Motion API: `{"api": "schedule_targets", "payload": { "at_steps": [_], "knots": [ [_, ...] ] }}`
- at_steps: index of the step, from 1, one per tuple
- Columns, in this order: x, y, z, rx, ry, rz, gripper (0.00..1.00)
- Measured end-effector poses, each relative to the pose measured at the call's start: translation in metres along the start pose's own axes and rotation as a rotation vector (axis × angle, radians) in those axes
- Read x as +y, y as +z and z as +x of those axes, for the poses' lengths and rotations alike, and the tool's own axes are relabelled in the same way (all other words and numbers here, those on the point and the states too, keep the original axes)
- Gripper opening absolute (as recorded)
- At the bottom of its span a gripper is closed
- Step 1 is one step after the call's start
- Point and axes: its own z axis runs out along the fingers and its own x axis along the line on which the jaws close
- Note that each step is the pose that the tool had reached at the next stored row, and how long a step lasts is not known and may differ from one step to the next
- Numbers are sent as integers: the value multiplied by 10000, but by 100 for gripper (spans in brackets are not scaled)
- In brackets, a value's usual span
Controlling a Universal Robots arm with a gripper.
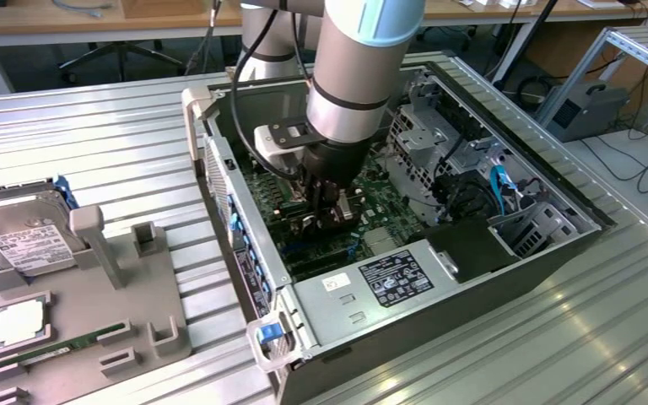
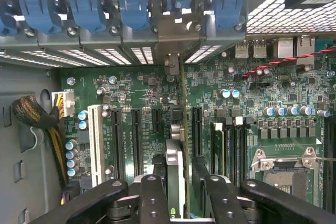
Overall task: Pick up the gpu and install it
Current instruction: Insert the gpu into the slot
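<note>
The gpu (image 2: pixel 179 129) stands on edge in a motherboard slot, seen as a thin green and dark line running up to its silver bracket (image 2: pixel 171 62) at the case's rear wall. My gripper (image 2: pixel 184 195) straddles the card's near end. The left finger (image 2: pixel 153 198) lies close beside the card, while a dark gap separates the right finger (image 2: pixel 219 198) from it. In the exterior view the gripper (image 1: pixel 326 215) reaches down into the open computer case (image 1: pixel 301 316), over the green motherboard (image 1: pixel 386 207). The arm hides most of the card there.
Blue slot latches (image 2: pixel 89 14) line the case's rear wall. A white slot (image 2: pixel 95 140), a braided cable bundle (image 2: pixel 37 116) and the CPU socket (image 2: pixel 283 166) flank the card. On the exterior view's left, a grey fixture (image 1: pixel 88 312) holds a hard drive (image 1: pixel 26 240) and a RAM stick (image 1: pixel 60 346).
</note>
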Motion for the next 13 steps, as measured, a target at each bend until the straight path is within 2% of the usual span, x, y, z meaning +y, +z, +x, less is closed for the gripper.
{"api": "schedule_targets", "payload": {
  "at_steps": [2, 5, 13],
  "knots": [
    [0, -17, 0, 2, 0, -1, 34],
    [1, -105, -5, 0, 0, 0, 34],
    [1, -112, -5, -2, 0, 0, 34]
  ]
}}
